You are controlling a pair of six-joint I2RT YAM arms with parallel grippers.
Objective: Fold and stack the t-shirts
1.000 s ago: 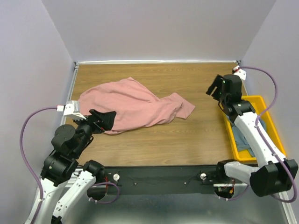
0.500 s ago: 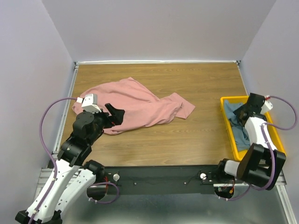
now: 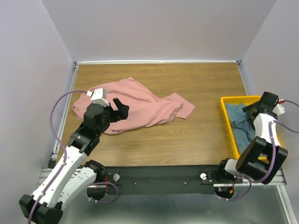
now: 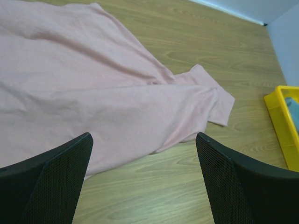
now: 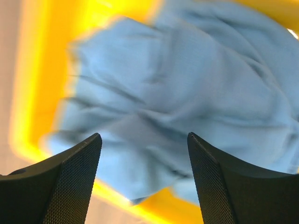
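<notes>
A dusty-pink t-shirt lies crumpled on the left half of the wooden table, with one sleeve trailing toward the middle. My left gripper hovers over its near left part, open, with nothing between the fingers. In the left wrist view the pink t-shirt fills the upper left, beyond the open left gripper. A blue-grey t-shirt is bunched inside the yellow bin at the right. My right gripper points down into the bin. In the right wrist view the right gripper stands open just above the blue-grey t-shirt, holding nothing.
The yellow bin sits against the table's right edge and shows at the right of the left wrist view as well. Bare wood lies between the pink t-shirt and the bin. Grey walls close in the table on three sides.
My left arm has swung down and rightward onto the pink t-shirt's near edge. My right arm has dropped from the back right corner down into the yellow bin.
</notes>
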